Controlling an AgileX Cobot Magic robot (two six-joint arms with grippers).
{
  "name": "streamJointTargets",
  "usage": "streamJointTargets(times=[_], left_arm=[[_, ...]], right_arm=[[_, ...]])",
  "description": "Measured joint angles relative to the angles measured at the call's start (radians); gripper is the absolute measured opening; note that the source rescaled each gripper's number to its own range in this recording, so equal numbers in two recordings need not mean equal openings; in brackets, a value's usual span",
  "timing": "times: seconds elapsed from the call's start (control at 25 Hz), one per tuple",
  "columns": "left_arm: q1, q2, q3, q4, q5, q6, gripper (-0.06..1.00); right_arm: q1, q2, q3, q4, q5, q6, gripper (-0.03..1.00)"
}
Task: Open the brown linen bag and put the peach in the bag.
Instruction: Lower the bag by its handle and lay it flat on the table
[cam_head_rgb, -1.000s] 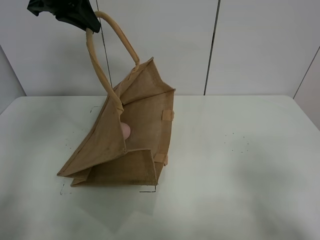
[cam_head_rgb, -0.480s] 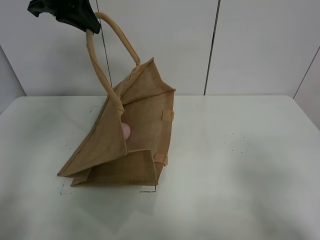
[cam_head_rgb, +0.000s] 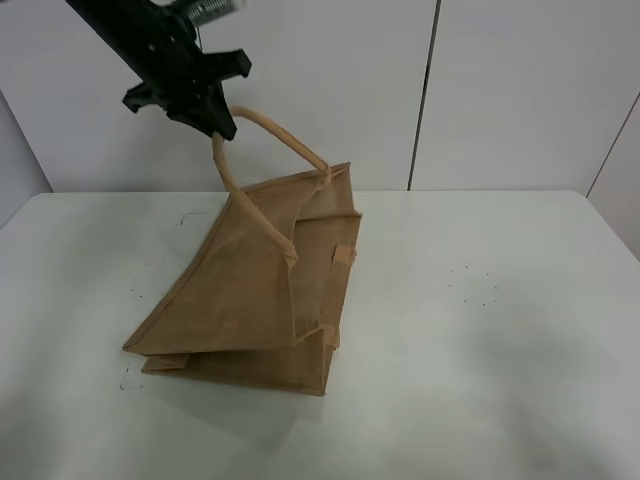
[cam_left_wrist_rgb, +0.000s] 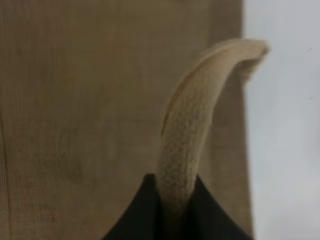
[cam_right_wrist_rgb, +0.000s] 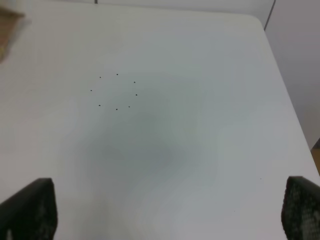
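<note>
The brown linen bag (cam_head_rgb: 240, 290) lies tilted on the white table (cam_head_rgb: 480, 340), its upper side sagging low over its mouth. My left gripper (cam_head_rgb: 215, 122) is shut on one lighter tan loop handle (cam_head_rgb: 285, 140) and holds it up above the bag's back left. In the left wrist view the handle (cam_left_wrist_rgb: 195, 115) runs out from between the black fingers (cam_left_wrist_rgb: 135, 220), over the bag's weave (cam_left_wrist_rgb: 75, 100). The peach is hidden. My right gripper (cam_right_wrist_rgb: 165, 212) is open and empty over bare table; it is out of the exterior high view.
A ring of small black dots (cam_head_rgb: 475, 285) marks the table right of the bag; it also shows in the right wrist view (cam_right_wrist_rgb: 116, 91). Pen marks (cam_head_rgb: 128, 375) lie by the bag's front left. White wall panels (cam_head_rgb: 520, 90) stand behind the table.
My left gripper has moved right and down with the handle. The bag's raised side has dropped, its mouth has narrowed, and the peach seen inside earlier no longer shows.
</note>
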Motion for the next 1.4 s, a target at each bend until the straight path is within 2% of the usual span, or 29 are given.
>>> streamJointTargets(times=[0.44,0.72,0.76,0.84,0.88,0.96,1.0,1.08,1.2,1.4], left_arm=[[-0.039,0.26,0.0,0.001,-0.003,0.013,0.0],[-0.056,0.299,0.0,0.002,-0.003,0.045,0.02],[-0.056,0.299,0.0,0.003,-0.003,0.048,0.07],[-0.056,0.299,0.0,0.003,-0.003,0.054,0.29],[-0.056,0.299,0.0,0.003,-0.003,0.057,0.49],[-0.056,0.299,0.0,0.003,-0.003,0.058,0.77],[-0.056,0.299,0.0,0.003,-0.003,0.059,0.87],[-0.056,0.299,-0.008,0.003,-0.003,0.066,0.95],[-0.056,0.296,-0.048,0.022,-0.002,0.077,0.99],[-0.052,0.275,-0.103,0.218,-0.002,0.035,1.0]], right_arm=[[0.0,0.0,0.0,0.0,0.0,0.0,1.0],[0.0,0.0,0.0,0.001,0.0,0.0,1.0],[0.0,0.0,0.0,0.001,0.0,0.0,1.0],[0.0,0.0,0.0,0.001,0.0,0.0,1.0],[0.0,0.0,0.0,0.001,0.0,0.0,1.0],[0.0,0.0,0.0,0.001,0.0,0.0,1.0],[0.0,0.0,0.0,0.001,0.0,0.0,1.0],[0.0,0.0,0.0,0.001,0.0,0.0,1.0],[0.0,0.0,0.0,0.001,0.0,0.0,1.0],[0.0,0.0,0.0,0.001,0.0,0.0,1.0]])
